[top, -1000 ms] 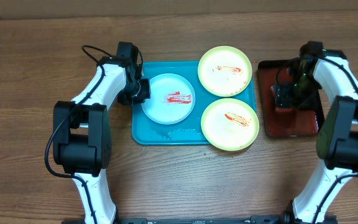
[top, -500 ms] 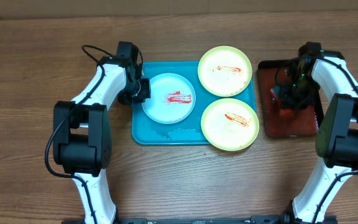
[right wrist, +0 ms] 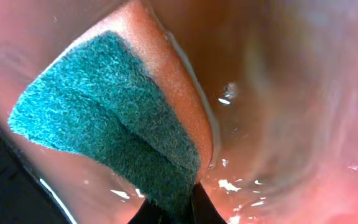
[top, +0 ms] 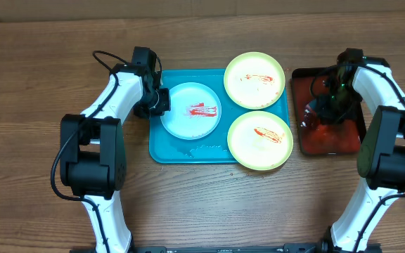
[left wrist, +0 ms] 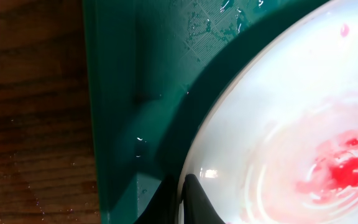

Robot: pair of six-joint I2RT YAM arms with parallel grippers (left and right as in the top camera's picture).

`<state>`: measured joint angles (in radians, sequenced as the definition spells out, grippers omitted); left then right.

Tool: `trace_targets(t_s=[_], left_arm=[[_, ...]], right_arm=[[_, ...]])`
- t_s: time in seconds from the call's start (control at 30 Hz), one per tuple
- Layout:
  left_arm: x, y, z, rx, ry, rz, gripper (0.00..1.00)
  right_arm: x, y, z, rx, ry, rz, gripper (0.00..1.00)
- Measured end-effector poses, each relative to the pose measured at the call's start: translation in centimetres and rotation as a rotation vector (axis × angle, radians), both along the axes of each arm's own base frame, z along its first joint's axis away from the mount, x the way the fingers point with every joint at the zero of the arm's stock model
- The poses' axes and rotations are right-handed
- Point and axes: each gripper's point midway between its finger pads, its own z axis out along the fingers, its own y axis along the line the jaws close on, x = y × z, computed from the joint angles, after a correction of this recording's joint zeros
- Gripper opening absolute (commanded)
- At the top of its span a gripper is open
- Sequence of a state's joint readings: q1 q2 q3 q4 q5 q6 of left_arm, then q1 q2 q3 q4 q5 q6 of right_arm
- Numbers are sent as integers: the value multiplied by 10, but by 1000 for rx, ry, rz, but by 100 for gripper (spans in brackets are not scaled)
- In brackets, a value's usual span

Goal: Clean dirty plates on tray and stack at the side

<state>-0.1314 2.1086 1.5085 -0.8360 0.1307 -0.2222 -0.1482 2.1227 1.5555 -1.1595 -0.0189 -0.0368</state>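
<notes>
Where the left arm reaches in over the table (top: pixel 41 140), the left gripper (top: pixel 159 100) sits at the left rim of the pale plate (top: pixel 190 111), just inside the left wall of the tray (top: pixel 188 151).

Left wrist view: fingers narrow, and the fingertips (left wrist: pixel 194 200) pinch the plate's rim, one above and one outside it. I cannot tell whether the rim is lifted. A red smear lies right of the plate's centre. Water drops sit on the bare tray floor.

The pale plate occupies the left half of the tray. The far plate (top: pixel 254 79) sits at the far right corner and the near plate (top: pixel 259 140) at the near right corner, overhanging the rim. Both are yellow-green and smeared red, and their edges are just about touching.

The red tray (top: pixel 329 140) lies just right of the blue one. The right gripper (top: pixel 327 109) hangs over it.

Right wrist view: fingers closed on a sponge (right wrist: pixel 117 143), green scrub face and orange foam, over the wet red surface.
</notes>
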Motion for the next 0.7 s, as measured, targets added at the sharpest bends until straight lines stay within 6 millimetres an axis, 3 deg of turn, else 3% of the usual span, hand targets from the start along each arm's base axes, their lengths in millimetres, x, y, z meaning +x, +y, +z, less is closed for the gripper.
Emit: trace_targets(t_s=[0.03,0.1,0.2,0.53,0.7], left_arm=[[0,0,0,0,0,0,4],[0,0,0,0,0,0,4],[0,0,0,0,0,0,4],[4,0,1,-2,-16,0,4],[4,-1,1,-2,-18,0,4]], right_arm=[[0,0,1,0,2,0,8],[2,0,4,-1,-3,-6,41],[12,-2,8,-5,-40,5,59],[44,2,10,-8,-172,163,79],[57,9,11,-8,-225,240,81]])
